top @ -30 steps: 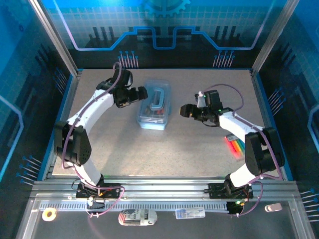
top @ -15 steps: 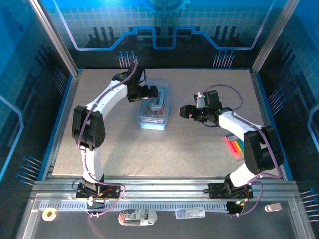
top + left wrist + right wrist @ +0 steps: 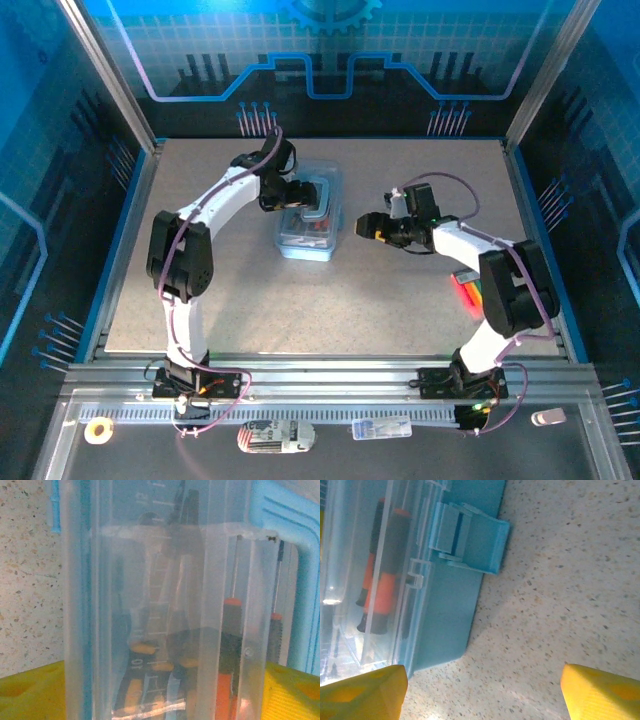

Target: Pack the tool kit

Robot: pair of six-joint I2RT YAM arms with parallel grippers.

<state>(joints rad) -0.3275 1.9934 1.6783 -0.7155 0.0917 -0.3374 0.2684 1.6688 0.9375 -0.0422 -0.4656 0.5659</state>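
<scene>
Your left arm (image 3: pixel 215 200) has moved a little to the right and down and is now parked right over the tool kit box (image 3: pixel 305 240). A second ago it was hanging by the box's left edge. The right arm has only nudged a bit closer to the box.

From the top camera, the box sits a bit back of the middle of the desk. Its blue handle (image 3: pixel 323 200) is on top and its lid is down.

The left fingers (image 3: pixel 25 690) are spread wide with the box filling the gap between them. I honestly can't tell whether they're actually pinching it or just straddling it. Through the clear plastic on that wrist cam you can see the screwdrivers (image 3: pixel 232 630), with their black and orange handles, lying inside.

Your right fingers (image 3: pixel 360 690) are wide apart too, with nothing between them but bare desk. They're sitting just beside the box's right wall, and the left one is near its corner. The blue latch (image 3: pixel 470 537) sticks out from that wall over the desk, and you can spot more orange-and-black handles behind the plastic there.
</scene>
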